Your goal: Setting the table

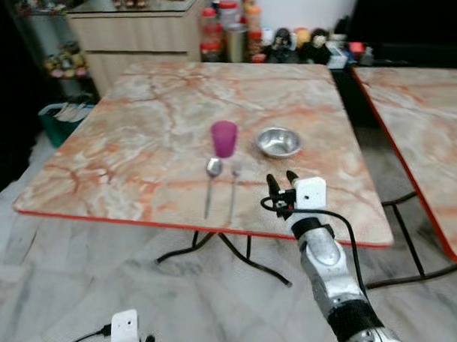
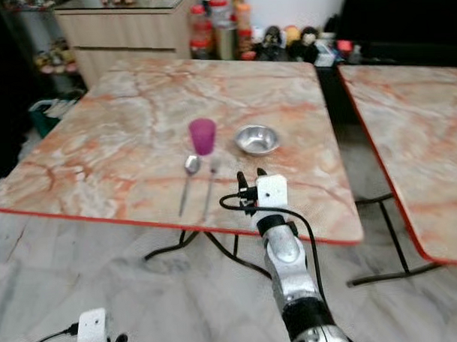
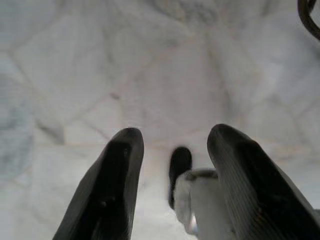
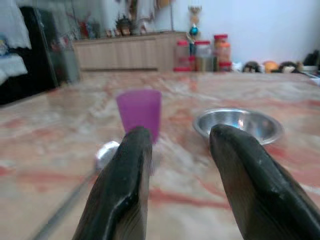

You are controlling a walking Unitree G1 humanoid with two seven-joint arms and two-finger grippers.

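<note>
At the nine o'clock edge of the head view a dark shelving area and a teal bin (image 1: 59,120) stand on the pale marble-tiled floor (image 1: 82,289). At seven o'clock the left gripper (image 3: 175,185) hangs low over those tiles, its two black fingers spread apart and holding nothing.

The square table with a pink-and-cream marbled top and red rim (image 1: 137,122) stands on thin black metal legs (image 1: 216,250). A light wooden sideboard (image 1: 137,35) stands beyond it at eleven o'clock, with red-lidded jars (image 1: 227,28) and small figurines (image 1: 299,41) lined along the white wall at twelve o'clock.

Near the table's middle stands a translucent purple plastic cup (image 1: 223,138), upright. Just in front of it lie a long-handled metal spoon (image 1: 211,179) and, beside it on the right, a second slim metal utensil (image 1: 233,187), whose head is too blurred to name; both handles point toward the near edge. At three o'clock of the cup, slightly apart, sits a small round stainless-steel bowl (image 1: 278,142), open side up.

The right gripper (image 1: 282,181) is raised over the table's near edge, at five o'clock of the cup, its fingers parted and empty, aimed between cup and bowl.

At three o'clock a second table of the same marbled top (image 1: 422,127) stands apart across a gap.
</note>
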